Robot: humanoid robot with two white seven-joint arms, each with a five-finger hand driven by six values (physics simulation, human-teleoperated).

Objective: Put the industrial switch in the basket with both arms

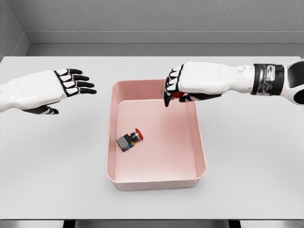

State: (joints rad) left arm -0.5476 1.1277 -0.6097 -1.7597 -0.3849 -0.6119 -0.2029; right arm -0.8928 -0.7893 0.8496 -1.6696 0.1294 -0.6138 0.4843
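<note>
Pink plastic, shallow and box-shaped, the basket (pixel 199 142) sits near the middle of my white worktop (pixel 251 156), a little closer to the front edge than the back. Its floor is smooth and its walls are low.

I see the small industrial switch (pixel 128 140) lying on its side on the basket floor, in the left half, near the left wall. It has a grey and black body and a round red button on top. The red button points toward the back right. Nothing is touching it.

My right hand (pixel 190 85), white with black finger joints, reaches in from the right edge of the worktop. It hovers over the back right corner of the basket, above the back wall. Its fingers (pixel 167 99) curl downward, and I can see a bit of red showing just under the palm. I cannot tell what the red bit is, or if the hand is holding it.

My left hand (pixel 45 90), also white with black finger joints, floats over the left side of the worktop, well apart from the basket. Its fingers (pixel 80 84) are stretched out flat and spread a little, pointing toward the basket. It holds nothing.

Behind the worktop I see a plain grey wall (pixel 142 19).
</note>
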